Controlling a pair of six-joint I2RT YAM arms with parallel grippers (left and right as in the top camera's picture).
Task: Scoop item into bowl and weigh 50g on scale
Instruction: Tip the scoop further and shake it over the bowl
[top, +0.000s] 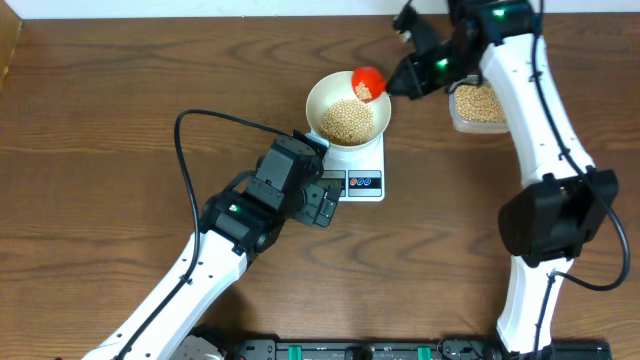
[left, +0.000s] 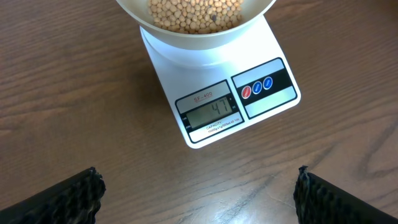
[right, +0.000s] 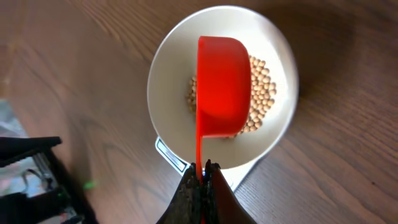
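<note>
Two grippers, two different states. Your left gripper (left: 198, 173) has its fingers (left: 68, 196) spread wide and holds nothing. It hovers well above the wooden table (top: 120, 120), at the left edge of the scale (left: 261, 109). Your right gripper (right: 202, 171) has its fingers pressed together on the thin handle of a red scoop (right: 222, 81).

From overhead, the white bowl (top: 322, 95) sits on top of the scale, covering most of its platform, so only the front strip with the display and the round buttons shows. A mound of small tan-yellow beans (top: 348, 120) lies in the middle of the bowl, with bare white wall all round it.

The scoop's cup hangs over the bowl, on the side nearer your right arm, above the beans. In the right wrist view you see only the cup's red outer side, so you cannot tell whether any beans are in it.

In the left wrist view the grey display (left: 211, 112) reads 47. Beside it are one red and two blue buttons on a black panel.

To the right of the bowl, well apart from the scale, a clear plastic tub (top: 478, 103) holds more of the same beans. Your right arm crosses over part of it.
</note>
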